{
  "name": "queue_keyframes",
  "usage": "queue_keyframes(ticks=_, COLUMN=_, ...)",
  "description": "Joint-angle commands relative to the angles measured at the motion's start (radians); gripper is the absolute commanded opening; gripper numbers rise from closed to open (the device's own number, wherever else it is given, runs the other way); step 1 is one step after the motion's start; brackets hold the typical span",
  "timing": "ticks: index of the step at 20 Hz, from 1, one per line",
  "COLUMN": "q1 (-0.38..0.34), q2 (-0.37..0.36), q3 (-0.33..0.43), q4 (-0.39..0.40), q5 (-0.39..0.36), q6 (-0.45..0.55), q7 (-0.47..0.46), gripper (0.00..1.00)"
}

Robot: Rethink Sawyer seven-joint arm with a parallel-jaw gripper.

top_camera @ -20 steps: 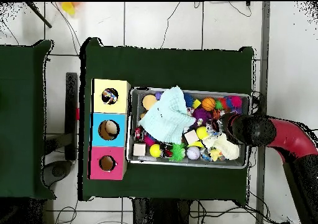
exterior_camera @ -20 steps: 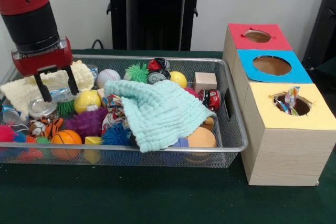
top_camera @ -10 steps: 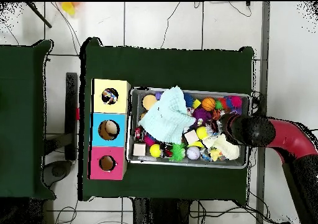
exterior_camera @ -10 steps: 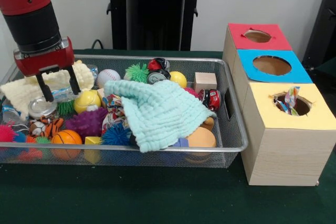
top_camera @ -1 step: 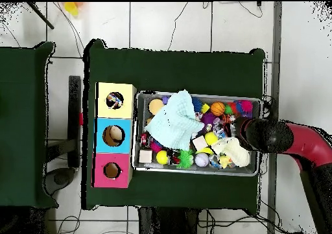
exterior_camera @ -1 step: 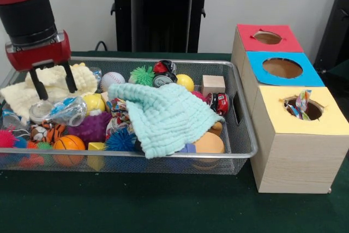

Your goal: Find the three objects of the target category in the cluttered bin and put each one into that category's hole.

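Note:
My gripper (exterior_camera @ -1 step: 54, 91) hangs open and empty over the left end of the wire bin (exterior_camera @ -1 step: 229, 153), its fingers in front of a cream cloth (exterior_camera @ -1 step: 19, 94). Just below it lie a crumpled clear plastic piece (exterior_camera @ -1 step: 68, 110) and a clear round lid (exterior_camera @ -1 step: 38, 110). A mint cloth (exterior_camera @ -1 step: 163, 115) covers the bin's middle. Around it sit a yellow ball (exterior_camera @ -1 step: 95, 102), a basketball (exterior_camera @ -1 step: 68, 143), a baseball (exterior_camera @ -1 step: 112, 80), a wooden cube (exterior_camera @ -1 step: 212, 84) and a crushed red can. In the overhead view the gripper (top_camera @ -1 step: 249, 131) is at the bin's right end.
Three boxes with round holes stand right of the bin: red (exterior_camera @ -1 step: 267, 37), blue (exterior_camera @ -1 step: 281, 68), yellow (exterior_camera @ -1 step: 302, 115). A colourful wrapper (exterior_camera @ -1 step: 301, 103) sticks out of the yellow hole. Overhead, the boxes (top_camera @ -1 step: 113, 135) line the bin's left side.
The gripper has risen and shifted slightly left, staying open. The clear plastic piece now lies uncovered in front of the yellow ball.

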Motion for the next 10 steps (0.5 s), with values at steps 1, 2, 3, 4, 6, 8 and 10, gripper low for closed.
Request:
queue_keyframes(ticks=1, q1=-0.005, q2=-0.089, q3=0.039, q4=0.093, q5=0.041, q6=0.103, q7=-0.151, gripper=1.00)
queue_keyframes(ticks=2, q1=-0.002, q2=-0.080, q3=0.036, q4=0.088, q5=0.037, q6=0.096, q7=-0.155, gripper=1.00)
queue_keyframes(ticks=3, q1=0.008, q2=-0.069, q3=0.029, q4=0.080, q5=0.036, q6=0.092, q7=-0.148, gripper=1.00)
queue_keyframes(ticks=4, q1=0.010, q2=-0.059, q3=0.025, q4=0.080, q5=0.029, q6=0.074, q7=-0.142, gripper=1.00)
queue_keyframes(ticks=6, q1=0.010, q2=-0.032, q3=0.015, q4=0.085, q5=0.009, q6=0.036, q7=-0.136, gripper=1.00)
queue_keyframes(ticks=8, q1=0.019, q2=-0.005, q3=0.009, q4=0.079, q5=-0.010, q6=0.003, q7=-0.130, gripper=1.00)
queue_keyframes(ticks=10, q1=0.024, q2=0.011, q3=0.004, q4=0.082, q5=-0.025, q6=-0.025, q7=-0.119, gripper=1.00)
